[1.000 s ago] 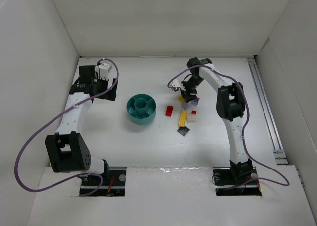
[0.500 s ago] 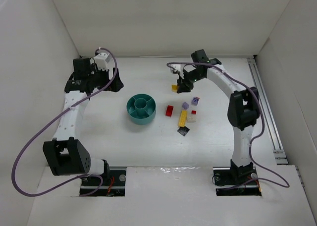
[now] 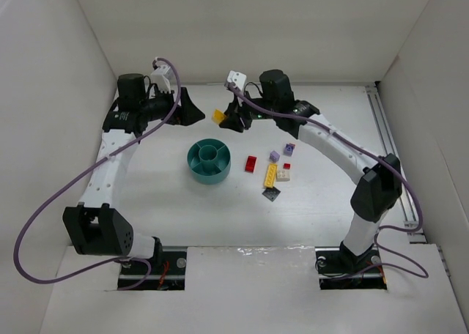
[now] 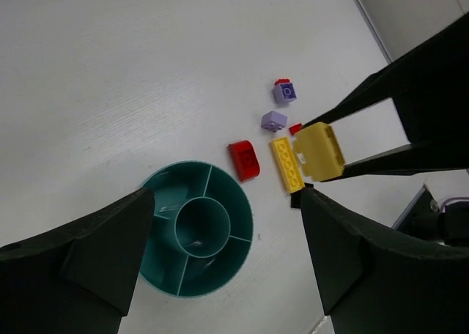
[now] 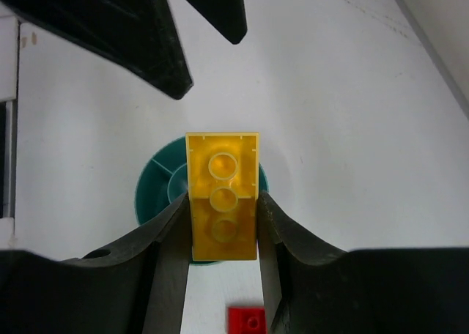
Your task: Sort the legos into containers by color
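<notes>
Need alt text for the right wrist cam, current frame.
The right gripper is shut on a small yellow plastic brick, with a teal round divided plastic dish partly hidden behind it on the white table. A small red plastic brick lies at the bottom edge; the left gripper, open, shows at the top.

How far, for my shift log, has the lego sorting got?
Done: nothing; the teal dish looks empty where visible. In hand: the right gripper holds a yellow brick. Left: the red brick, long yellow brick, black piece and others lie loose.
</notes>
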`<state>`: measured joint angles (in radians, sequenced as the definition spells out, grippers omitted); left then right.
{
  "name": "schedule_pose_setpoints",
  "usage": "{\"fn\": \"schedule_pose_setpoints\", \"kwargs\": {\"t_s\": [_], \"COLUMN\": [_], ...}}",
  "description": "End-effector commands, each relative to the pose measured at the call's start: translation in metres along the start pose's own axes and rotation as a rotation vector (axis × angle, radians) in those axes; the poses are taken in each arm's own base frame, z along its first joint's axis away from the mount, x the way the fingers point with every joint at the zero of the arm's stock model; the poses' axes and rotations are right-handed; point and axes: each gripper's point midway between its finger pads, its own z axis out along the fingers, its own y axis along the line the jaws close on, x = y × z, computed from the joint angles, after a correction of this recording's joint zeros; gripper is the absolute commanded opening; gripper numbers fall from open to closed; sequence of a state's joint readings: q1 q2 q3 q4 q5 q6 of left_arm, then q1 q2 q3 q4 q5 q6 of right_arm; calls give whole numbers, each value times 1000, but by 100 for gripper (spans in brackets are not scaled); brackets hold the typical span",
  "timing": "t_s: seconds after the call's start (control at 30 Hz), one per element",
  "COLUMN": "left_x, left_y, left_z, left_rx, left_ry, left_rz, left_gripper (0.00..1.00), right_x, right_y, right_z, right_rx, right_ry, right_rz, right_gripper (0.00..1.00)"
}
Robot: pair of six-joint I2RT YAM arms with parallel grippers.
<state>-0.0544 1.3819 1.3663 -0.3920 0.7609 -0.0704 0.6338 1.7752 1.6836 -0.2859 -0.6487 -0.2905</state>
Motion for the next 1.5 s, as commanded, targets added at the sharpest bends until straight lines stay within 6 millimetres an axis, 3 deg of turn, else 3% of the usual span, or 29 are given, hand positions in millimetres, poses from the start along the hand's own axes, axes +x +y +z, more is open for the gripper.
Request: {"fn": "schedule_pose_setpoints", "kwargs": {"t_s": [0.0, 0.3, 0.6, 0.73, 0.9, 1.13, 1.3, 1.4, 1.43, 1.47], "left_x": [-23, -23, -16, -15, -10, -6, -3, -2, -2, -4], "left_y": [-32, -60, -56, -54, -52, -54, -52, -51, -51, -51], "left_z": [-2, 1, 9, 11, 14, 14, 13, 16, 16, 14], "left_rx": [106, 253, 271, 269, 277, 293, 280, 266, 266, 257], "left_ry": [-46, -27, -7, 0, 15, 26, 28, 26, 25, 16], "left_rz": [24, -23, -83, -90, -103, -109, -107, -92, -83, -77], "left_gripper": [77, 77, 75, 67, 49, 34, 1, 0, 0, 0], "right_x": [-12, -16, -29, -34, -32, -36, -33, -36, -29, -29], "right_y": [-13, -4, 5, 12, 11, 11, 11, 14, 15, 14], "right_z": [4, 12, 15, 19, 21, 22, 25, 21, 22, 20], "right_rx": [97, 110, 96, 90, 112, 130, 141, 142, 140, 152], "right_ry": [-46, -60, -92, -107, -102, -124, -124, -132, -119, -117], "right_rz": [71, 59, 33, 20, 10, -5, -7, -2, 6, 7], "right_gripper": [1, 1, 1, 1, 1, 1, 1, 8, 25, 34]}}
